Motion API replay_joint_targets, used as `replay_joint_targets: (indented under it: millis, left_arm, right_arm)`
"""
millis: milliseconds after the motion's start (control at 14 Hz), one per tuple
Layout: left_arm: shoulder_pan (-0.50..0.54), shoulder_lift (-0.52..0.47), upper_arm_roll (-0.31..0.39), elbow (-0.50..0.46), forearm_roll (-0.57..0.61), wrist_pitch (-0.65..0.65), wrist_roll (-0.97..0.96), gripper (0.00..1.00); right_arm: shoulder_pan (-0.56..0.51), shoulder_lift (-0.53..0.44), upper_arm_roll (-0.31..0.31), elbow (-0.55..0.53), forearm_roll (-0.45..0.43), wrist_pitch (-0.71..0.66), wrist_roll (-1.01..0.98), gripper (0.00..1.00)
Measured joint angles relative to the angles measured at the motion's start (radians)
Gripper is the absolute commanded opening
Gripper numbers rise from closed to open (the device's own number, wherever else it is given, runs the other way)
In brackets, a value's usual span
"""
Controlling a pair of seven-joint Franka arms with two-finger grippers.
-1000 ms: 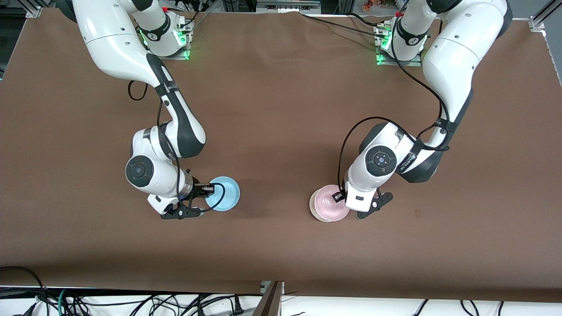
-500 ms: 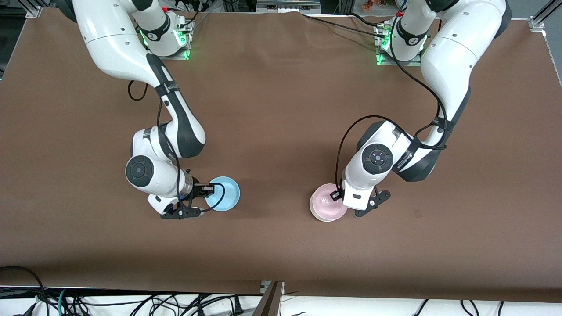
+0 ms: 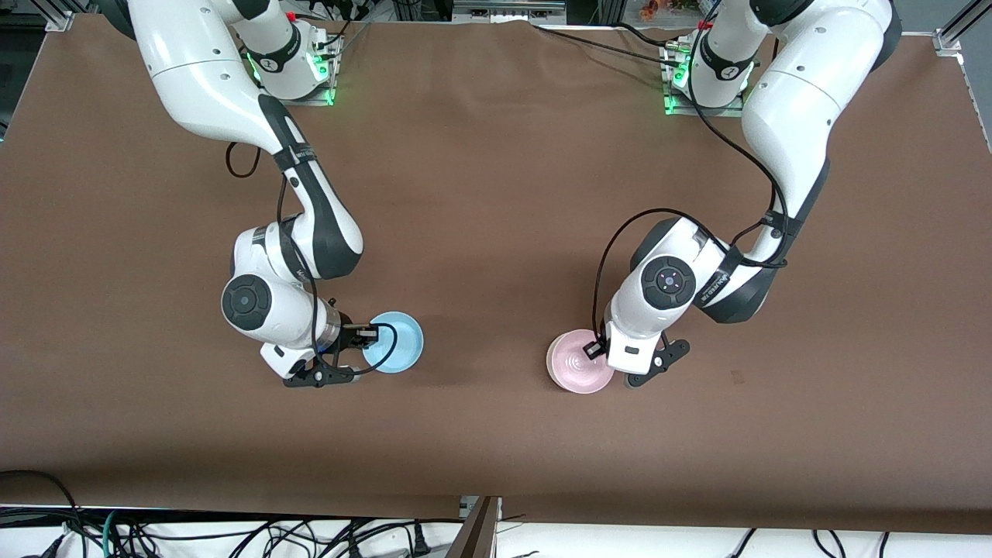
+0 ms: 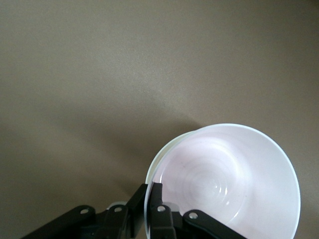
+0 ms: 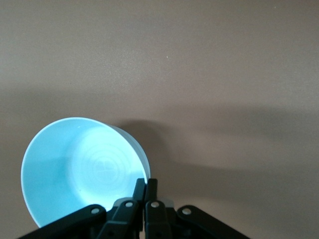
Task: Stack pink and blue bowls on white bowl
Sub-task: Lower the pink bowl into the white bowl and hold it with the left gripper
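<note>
My left gripper (image 3: 595, 349) is shut on the rim of the pale pink bowl (image 3: 577, 363). The pink bowl sits almost squarely over the white bowl, which it almost hides in the front view. In the left wrist view the fingers (image 4: 155, 199) pinch the pink bowl's (image 4: 224, 179) rim, and a thin arc of the white bowl's rim (image 4: 164, 149) shows beside it. My right gripper (image 3: 370, 335) is shut on the rim of the light blue bowl (image 3: 397, 342), held low over the table toward the right arm's end. The right wrist view shows this gripper (image 5: 146, 186) and the tilted blue bowl (image 5: 79, 169).
The brown table cover (image 3: 496, 194) carries nothing else. The arm bases (image 3: 298, 74) stand along the table's edge farthest from the front camera. Cables (image 3: 232, 535) hang below the edge nearest it.
My left gripper has shifted the pink bowl over the white bowl, so less of the white rim now shows beside it. The right arm and blue bowl have not moved.
</note>
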Motion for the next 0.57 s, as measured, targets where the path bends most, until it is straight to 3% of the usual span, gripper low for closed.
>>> replay_joint_targets:
  millis: [571]
  left_arm:
    - [-0.045,0.010,0.047,0.008,0.000,0.010,-0.023,0.00]
  right_arm:
    - [0.000,0.000,0.000,0.000,0.000,0.000,0.000,0.00]
